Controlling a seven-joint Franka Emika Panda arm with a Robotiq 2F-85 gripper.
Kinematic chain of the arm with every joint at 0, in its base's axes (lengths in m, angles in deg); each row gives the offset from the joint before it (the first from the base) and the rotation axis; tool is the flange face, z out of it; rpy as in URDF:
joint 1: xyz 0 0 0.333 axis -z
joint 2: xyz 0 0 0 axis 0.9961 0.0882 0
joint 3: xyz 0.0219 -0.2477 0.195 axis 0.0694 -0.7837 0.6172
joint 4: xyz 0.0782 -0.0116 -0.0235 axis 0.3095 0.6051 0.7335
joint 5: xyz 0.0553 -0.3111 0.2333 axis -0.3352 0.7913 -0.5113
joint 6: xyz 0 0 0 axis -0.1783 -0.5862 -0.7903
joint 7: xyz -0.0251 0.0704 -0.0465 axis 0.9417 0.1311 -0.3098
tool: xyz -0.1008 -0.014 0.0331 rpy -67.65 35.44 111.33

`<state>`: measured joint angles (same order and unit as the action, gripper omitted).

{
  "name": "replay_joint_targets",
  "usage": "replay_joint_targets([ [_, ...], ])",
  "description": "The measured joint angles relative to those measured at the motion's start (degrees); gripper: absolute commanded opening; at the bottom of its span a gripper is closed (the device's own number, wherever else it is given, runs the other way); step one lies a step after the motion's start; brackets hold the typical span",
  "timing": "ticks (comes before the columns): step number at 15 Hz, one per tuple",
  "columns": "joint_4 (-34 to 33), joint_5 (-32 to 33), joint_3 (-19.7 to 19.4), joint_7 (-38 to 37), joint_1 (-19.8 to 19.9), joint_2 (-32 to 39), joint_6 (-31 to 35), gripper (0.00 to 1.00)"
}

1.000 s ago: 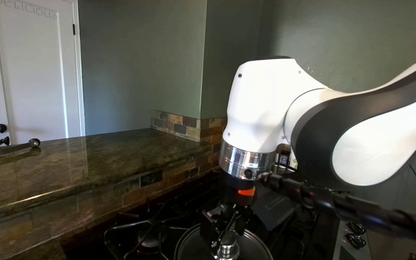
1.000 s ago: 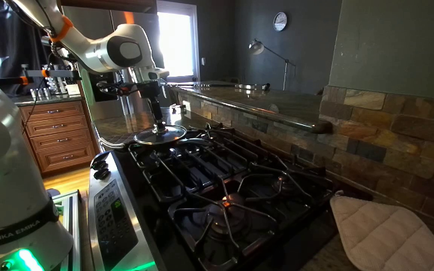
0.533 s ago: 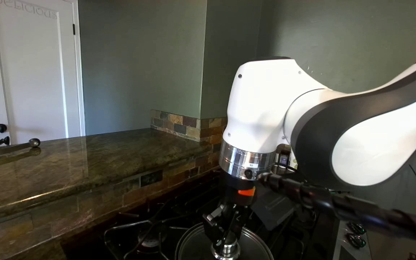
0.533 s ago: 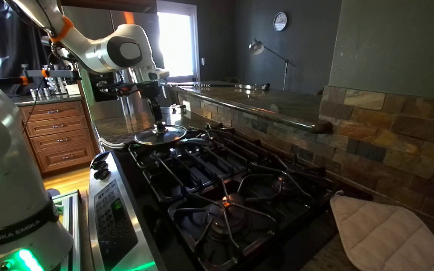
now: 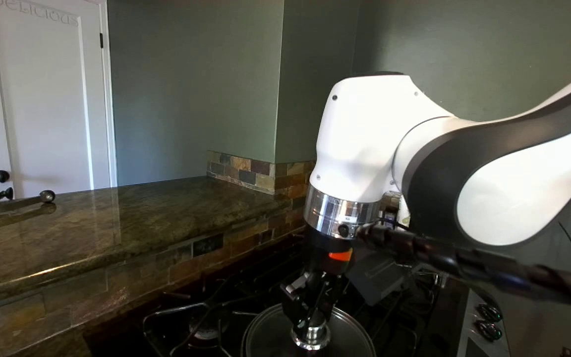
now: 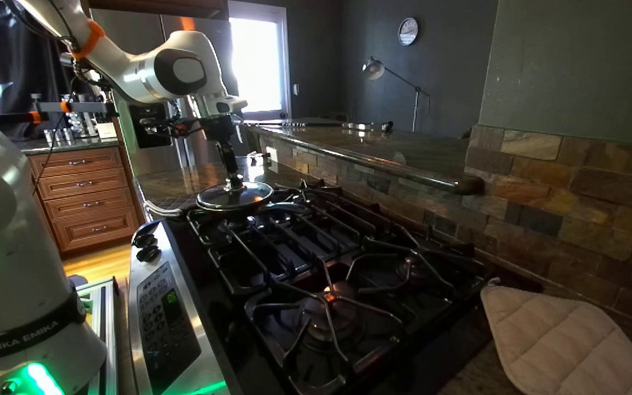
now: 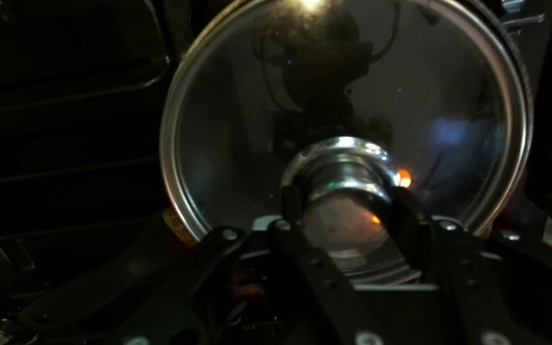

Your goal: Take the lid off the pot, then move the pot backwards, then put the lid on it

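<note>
wrist view: the black gripper (image 7: 347, 201) is pinching the silver knob (image 7: 343, 225) and rising; the round glass lid (image 7: 343, 108), hiding the pot at a corner of the black stove (image 6: 228, 323), is probably lifting.

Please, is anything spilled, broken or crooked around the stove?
Nothing clearly stands out. In the wrist view the lid looks unbroken, its knob gripped by the hand. I see no spill on the dark stove. Whether the lid is level, I cannot tell.
</note>
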<state>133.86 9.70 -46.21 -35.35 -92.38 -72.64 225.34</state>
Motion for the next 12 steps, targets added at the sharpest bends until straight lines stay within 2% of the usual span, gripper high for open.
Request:
replay_joint_targets([
  [7,1.5,-0.2,-1.6,-0.7,-0.1,-5.1,-0.3,0.23],
  [12,1.9,-1.1,-2.7,-1.3,-0.1,-8.3,-4.0,0.23],
])
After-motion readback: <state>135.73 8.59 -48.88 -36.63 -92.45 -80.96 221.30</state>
